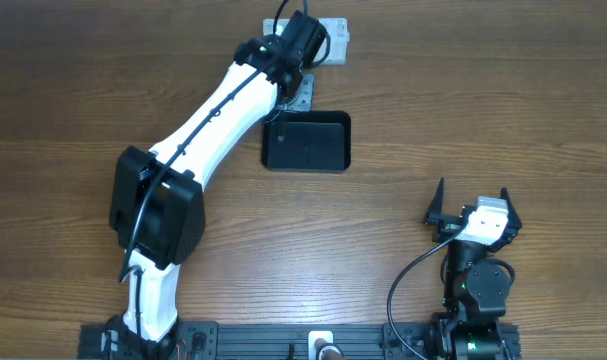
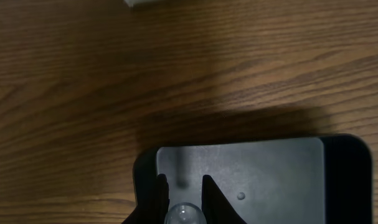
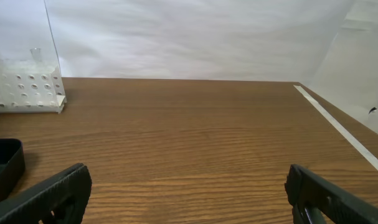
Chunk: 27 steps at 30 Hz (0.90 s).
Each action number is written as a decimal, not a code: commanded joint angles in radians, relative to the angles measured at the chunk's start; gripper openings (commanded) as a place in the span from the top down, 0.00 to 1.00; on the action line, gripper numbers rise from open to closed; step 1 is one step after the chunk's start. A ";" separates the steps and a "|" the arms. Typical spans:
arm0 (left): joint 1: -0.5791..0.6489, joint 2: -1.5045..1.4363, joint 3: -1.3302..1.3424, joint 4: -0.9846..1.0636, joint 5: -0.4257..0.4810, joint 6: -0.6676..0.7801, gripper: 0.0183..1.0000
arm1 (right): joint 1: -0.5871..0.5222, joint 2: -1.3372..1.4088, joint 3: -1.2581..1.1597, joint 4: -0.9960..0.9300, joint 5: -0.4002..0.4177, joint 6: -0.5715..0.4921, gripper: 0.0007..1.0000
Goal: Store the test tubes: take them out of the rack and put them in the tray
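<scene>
Left jaws pinch what looks like a test tube over the tray; right jaws spread, rack beyond.

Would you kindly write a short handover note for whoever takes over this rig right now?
Left gripper: shut on a test tube, held over one end of the tray.
Right gripper: open, near its own base.
Rack: beyond the tray; at least one more tube seems to stand in it.
Done: one tube out of the rack.
Left: release it into the tray, then fetch the rest.
</scene>
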 commanded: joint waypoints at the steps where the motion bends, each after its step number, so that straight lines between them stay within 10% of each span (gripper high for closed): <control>1: 0.011 0.043 -0.012 -0.001 -0.014 -0.015 0.92 | -0.006 -0.005 -0.005 -0.002 0.016 -0.001 0.01; 27: 0.040 0.120 -0.012 -0.083 0.099 -0.065 0.93 | -0.006 -0.005 -0.005 -0.002 0.016 -0.001 0.01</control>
